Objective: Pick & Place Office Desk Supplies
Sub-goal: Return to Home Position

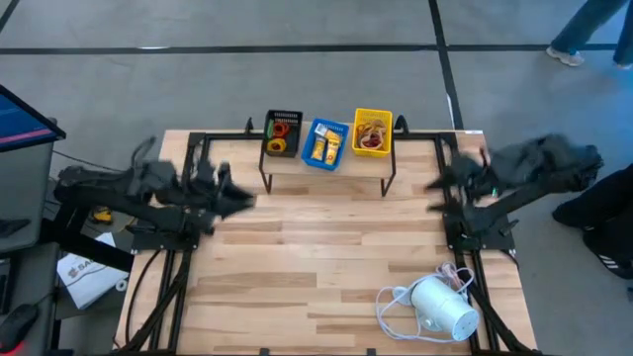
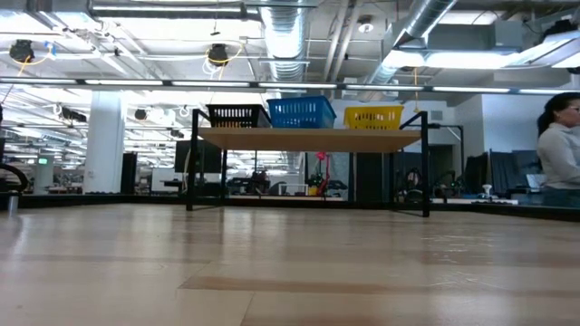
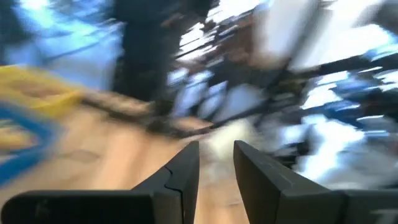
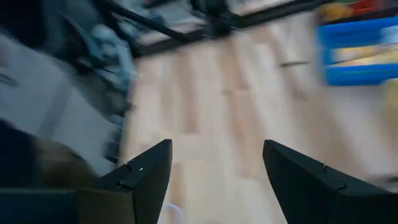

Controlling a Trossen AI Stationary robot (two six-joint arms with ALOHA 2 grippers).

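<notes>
**Item: office desk supplies** (image 1: 280,133); location: sorted into three bins standing in a row on the raised shelf (image 2: 308,139) at the far edge of the worktop (image 1: 316,257).

- Black mesh bin (image 1: 268,121), leftmost of the row: holds thick rings like tape rolls, red-orange and yellow, and a green piece.
- Blue bin (image 1: 308,156), middle, set slightly askew: holds yellow pieces (image 1: 324,148).
- Yellow bin (image 1: 373,113), rightmost: holds a reddish and tan tangle; the single items are too small to tell apart.
- Reason for placing, as judged: like kept with like, lifted off the working surface so the boards below lie free; no loose supply shows on them.

**Left end effector** (image 1: 237,199): over the left side of the worktop, apart from the shelf; fingers (image 3: 180,180) drawn to a narrow slot, nothing between them.

**Right end effector** (image 1: 436,186): at the right edge, level with the shelf's right legs; fingers (image 4: 143,180) spread wide, nothing held.

- Reason for posture, as judged: both arms carry nothing and sit clear of the bins, which fits a return to rest; the sorting looks complete.

**Not part of the lot:** white cylindrical device (image 1: 442,309) with its looped cord (image 1: 391,302), lying at the near right corner; well apart from the shelf and from both arms.
</notes>
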